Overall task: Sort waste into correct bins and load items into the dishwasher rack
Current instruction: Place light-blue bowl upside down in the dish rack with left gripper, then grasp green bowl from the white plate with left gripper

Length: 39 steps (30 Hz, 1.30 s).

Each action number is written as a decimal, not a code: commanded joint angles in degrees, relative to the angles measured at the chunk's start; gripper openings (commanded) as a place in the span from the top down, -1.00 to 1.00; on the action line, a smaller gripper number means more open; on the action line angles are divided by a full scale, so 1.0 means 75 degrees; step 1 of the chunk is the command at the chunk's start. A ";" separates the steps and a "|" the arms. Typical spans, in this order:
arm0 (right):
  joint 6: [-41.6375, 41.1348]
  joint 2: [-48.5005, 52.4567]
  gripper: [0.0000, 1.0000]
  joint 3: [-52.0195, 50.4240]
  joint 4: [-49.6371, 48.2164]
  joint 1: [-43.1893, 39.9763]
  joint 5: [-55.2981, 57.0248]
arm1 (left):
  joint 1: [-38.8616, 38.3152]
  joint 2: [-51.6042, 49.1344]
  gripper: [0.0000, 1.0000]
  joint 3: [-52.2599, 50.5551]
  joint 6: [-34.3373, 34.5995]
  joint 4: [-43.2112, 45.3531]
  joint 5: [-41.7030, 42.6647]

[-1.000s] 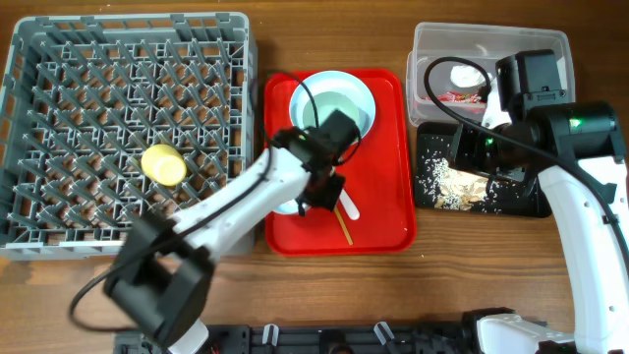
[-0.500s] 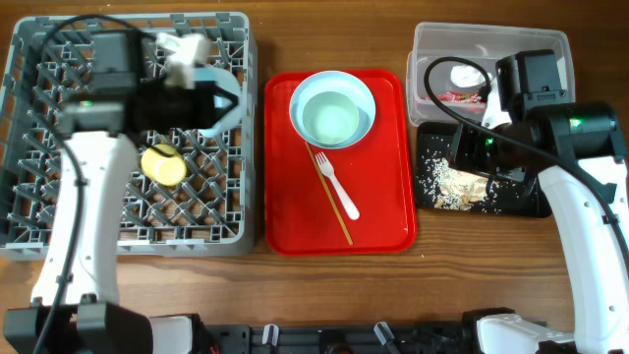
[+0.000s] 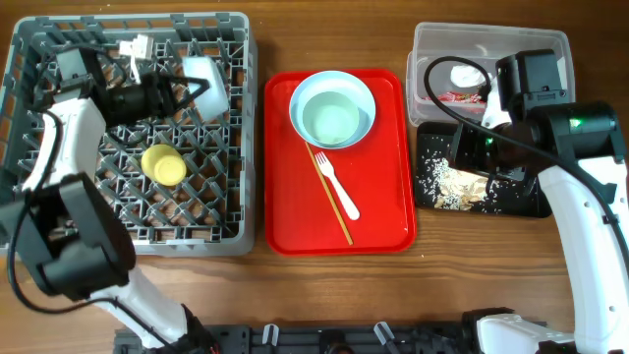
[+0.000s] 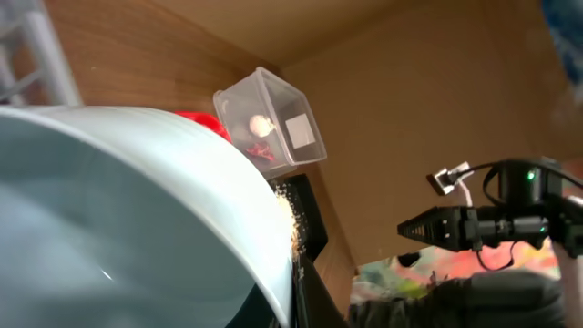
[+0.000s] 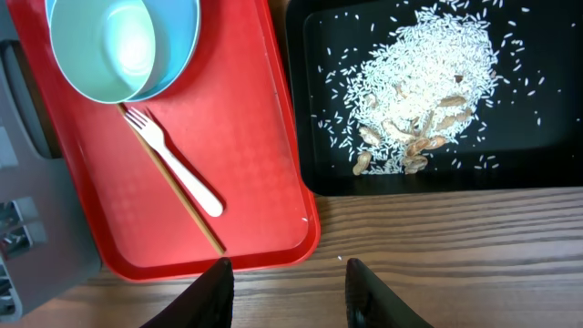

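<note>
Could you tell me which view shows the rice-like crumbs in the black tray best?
The right wrist view: the beige-white rice-like crumbs lie unobstructed in the shallow black rectangular tray. Overhead shows them small, partly hidden by the right arm. The left wrist view catches only a distant sliver past a pale mint-green bowl.

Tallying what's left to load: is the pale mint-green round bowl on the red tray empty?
Empty: the bowl shows a bare, clean inside in both overhead and right wrist views.

The left gripper (image 3: 179, 95) lifted a bowl (image 3: 203, 85) off the red tray (image 3: 385, 147), swung it over the rack (image 3: 128, 243), and tipped it on edge near the back.
</note>
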<state>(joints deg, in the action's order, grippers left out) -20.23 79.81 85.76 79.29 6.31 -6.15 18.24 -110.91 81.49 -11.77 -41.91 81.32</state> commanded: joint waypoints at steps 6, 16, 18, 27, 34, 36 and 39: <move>0.0102 -0.0020 0.19 0.0122 0.0003 -0.0017 0.0023 | 0.0924 -0.0586 0.43 0.0035 -0.0175 -0.0662 -0.1061; 0.0131 -0.0020 0.19 0.0122 0.0044 -0.0017 0.0023 | 0.2445 0.0099 -1.00 0.0038 -0.0169 -0.1539 -0.1740; 0.0140 -0.0020 0.19 0.0122 0.0038 -0.0017 0.0023 | 0.2620 0.0568 -0.99 0.0038 -0.0140 -0.1536 -0.1830; 0.0087 -0.0020 0.03 0.0122 0.0029 -0.0017 0.0023 | 0.0259 0.2652 -1.00 0.0038 0.1008 -0.1384 -0.4785; 0.0079 -0.0020 -0.09 0.0122 0.0020 -0.0017 0.0023 | -0.3512 0.2477 -1.00 0.0035 0.1291 0.0149 -0.6327; 0.0079 -0.0020 -0.15 0.0122 0.0006 -0.0017 0.0023 | -0.4707 0.2194 -1.00 0.0035 0.1291 0.0903 -0.7571; 0.0079 -0.0020 -0.17 0.0122 0.0003 -0.0017 0.0023 | -0.5887 0.1588 -1.00 0.0035 0.1288 0.1746 -0.8888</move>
<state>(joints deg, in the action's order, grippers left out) -19.62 79.81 85.78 79.42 6.31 -6.15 -18.72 -94.04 81.52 -2.57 -32.80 28.58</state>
